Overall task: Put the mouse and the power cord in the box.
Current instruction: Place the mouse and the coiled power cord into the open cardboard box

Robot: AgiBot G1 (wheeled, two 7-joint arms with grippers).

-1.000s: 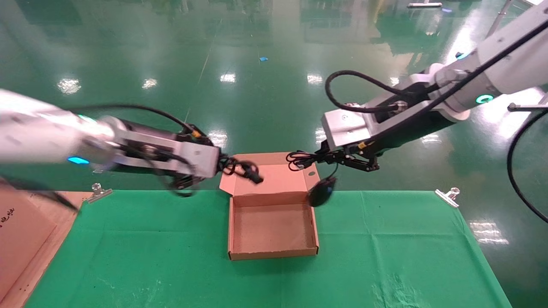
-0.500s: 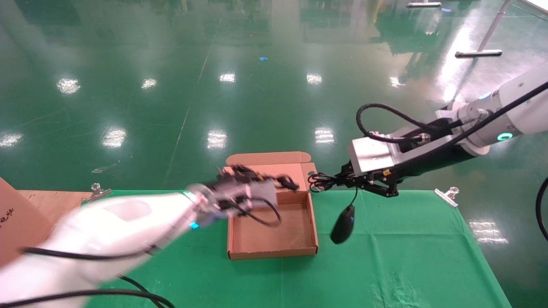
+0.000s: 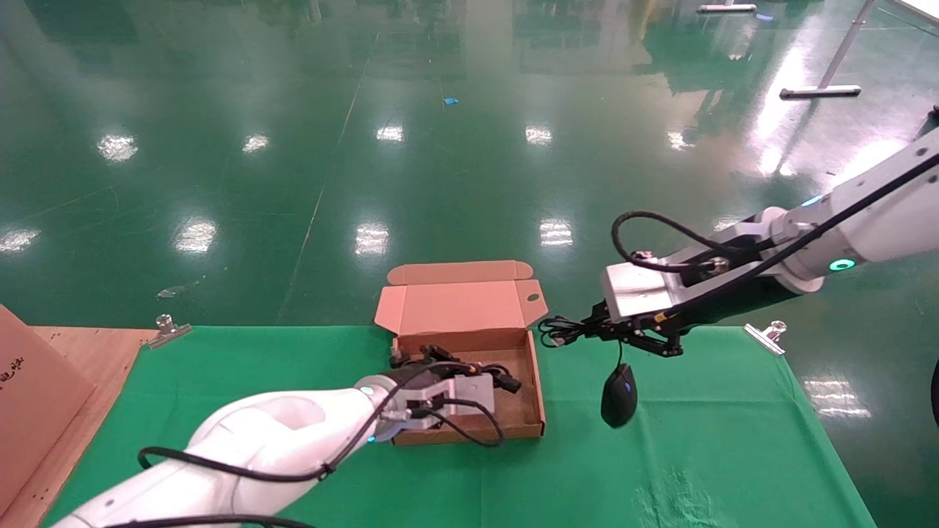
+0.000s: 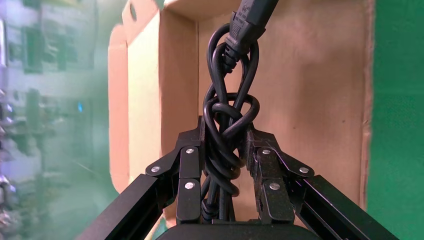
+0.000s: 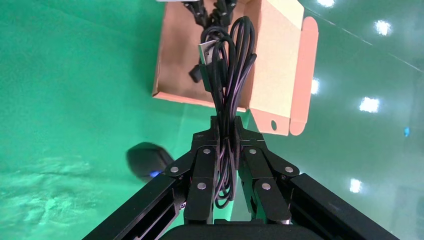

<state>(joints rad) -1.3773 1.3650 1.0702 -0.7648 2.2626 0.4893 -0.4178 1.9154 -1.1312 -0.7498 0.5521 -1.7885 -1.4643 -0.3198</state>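
Observation:
The brown box (image 3: 537,400) lies open on the green cloth with its lid (image 3: 455,304) folded back. My left gripper (image 3: 493,375) is low inside it, shut on the looped black power cord (image 3: 433,354). In the left wrist view the cord bundle (image 4: 231,107) is pinched between the fingers, plug end (image 4: 247,25) over the box floor (image 4: 310,100). My right gripper (image 3: 587,328) hovers just right of the box, shut on the mouse's bundled thin wire (image 5: 227,75). The black mouse (image 3: 618,387) dangles from it over the cloth, outside the box, and shows beside the fingers (image 5: 145,160).
A large cardboard sheet (image 3: 29,411) lies at the table's left end. Metal clips (image 3: 167,328) (image 3: 766,334) hold the green cloth (image 3: 697,455) at the far edge, beyond which is glossy green floor. Open cloth lies right of and in front of the box.
My left arm swung round from the back left and came down into the box with the power cord. My right gripper shifted right and lower, the mouse swinging from the box's right wall to outside it.

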